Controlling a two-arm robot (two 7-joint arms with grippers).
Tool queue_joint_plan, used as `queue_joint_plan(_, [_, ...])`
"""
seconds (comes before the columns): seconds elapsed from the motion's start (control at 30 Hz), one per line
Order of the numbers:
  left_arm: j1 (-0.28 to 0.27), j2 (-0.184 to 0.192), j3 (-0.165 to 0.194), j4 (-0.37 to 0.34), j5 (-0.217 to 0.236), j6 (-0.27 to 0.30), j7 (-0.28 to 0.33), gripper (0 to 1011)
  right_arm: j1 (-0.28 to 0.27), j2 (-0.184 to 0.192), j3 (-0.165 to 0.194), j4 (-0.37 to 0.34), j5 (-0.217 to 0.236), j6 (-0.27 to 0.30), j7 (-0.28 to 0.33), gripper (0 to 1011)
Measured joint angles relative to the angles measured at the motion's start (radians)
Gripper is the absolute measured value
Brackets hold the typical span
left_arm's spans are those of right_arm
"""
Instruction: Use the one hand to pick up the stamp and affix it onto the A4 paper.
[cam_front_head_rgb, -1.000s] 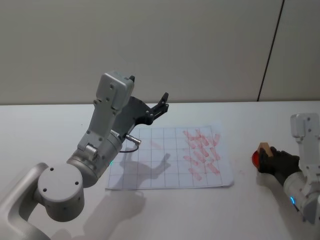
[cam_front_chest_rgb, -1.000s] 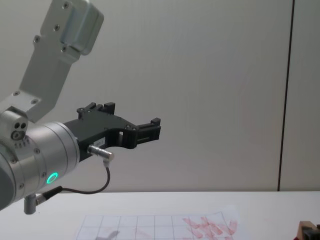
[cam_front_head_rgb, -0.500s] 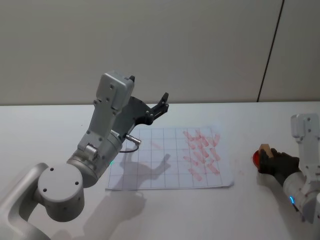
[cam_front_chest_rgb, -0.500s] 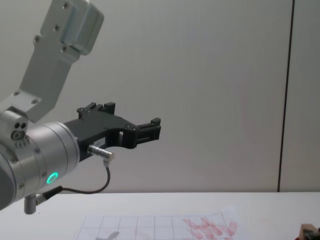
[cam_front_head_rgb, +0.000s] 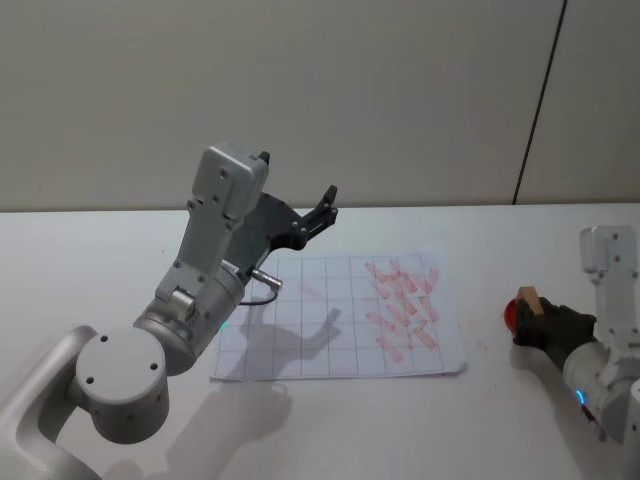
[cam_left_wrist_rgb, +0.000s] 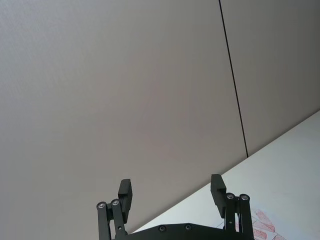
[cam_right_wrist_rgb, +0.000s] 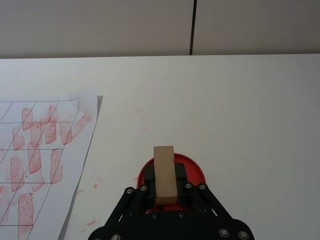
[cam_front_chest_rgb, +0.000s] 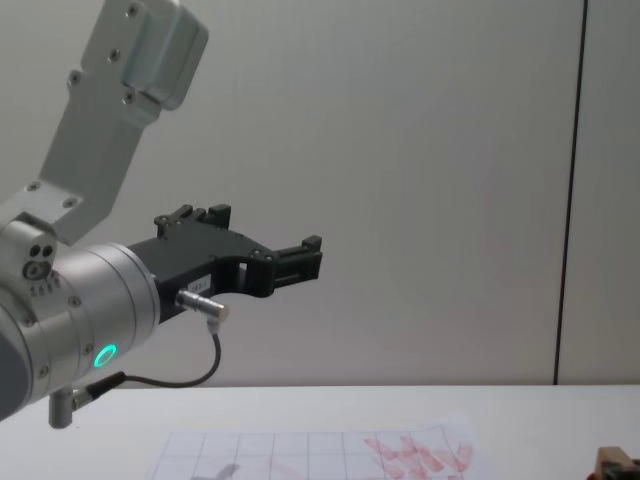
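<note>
The stamp (cam_right_wrist_rgb: 164, 171), a light-brown wooden block, stands upright between the black fingers of my right gripper (cam_right_wrist_rgb: 164, 184), which is shut on it. It is directly over the round red pad (cam_right_wrist_rgb: 194, 169); whether it touches the pad I cannot tell. In the head view the stamp (cam_front_head_rgb: 530, 301) and right gripper (cam_front_head_rgb: 537, 322) are at the table's far right, well right of the A4 paper (cam_front_head_rgb: 320, 325). The gridded paper lies flat, with red marks clustered on its right half. My left gripper (cam_front_head_rgb: 322, 208) hangs open, raised above the paper's far left corner.
The big silver left arm (cam_front_head_rgb: 190, 300) with its green ring light and cable leans over the left part of the paper and casts a shadow on it. Bare white table (cam_front_head_rgb: 500, 410) lies between the paper and the red pad. A wall stands behind.
The right gripper with the stamp has sunk very slightly over the red pad. The left arm has not moved.
</note>
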Motion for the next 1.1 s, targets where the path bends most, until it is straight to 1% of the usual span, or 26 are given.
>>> queue_joint_plan(0.17, [0.0,0.0,0.0,0.0,0.0,0.0,0.0,1001,0.001,-0.002,-0.001,-0.009,-0.001,0.0,0.005,227])
queue_joint_plan(0.27, [0.0,0.0,0.0,0.0,0.0,0.0,0.0,1002,0.001,-0.004,-0.001,-0.027,-0.005,-0.003,0.01,227])
queue_joint_plan(0.53, [0.0,0.0,0.0,0.0,0.0,0.0,0.0,1001,0.003,-0.004,-0.002,-0.11,-0.023,-0.018,0.025,227])
queue_joint_plan(0.77, [0.0,0.0,0.0,0.0,0.0,0.0,0.0,1001,0.01,-0.01,-0.009,-0.172,-0.036,-0.016,0.049,227])
queue_joint_plan(0.93, [0.0,0.0,0.0,0.0,0.0,0.0,0.0,1001,0.017,-0.019,-0.016,-0.186,-0.045,-0.001,0.067,227])
queue_joint_plan(1.1, [0.0,0.0,0.0,0.0,0.0,0.0,0.0,1001,0.03,-0.034,-0.029,-0.177,-0.057,0.024,0.088,227])
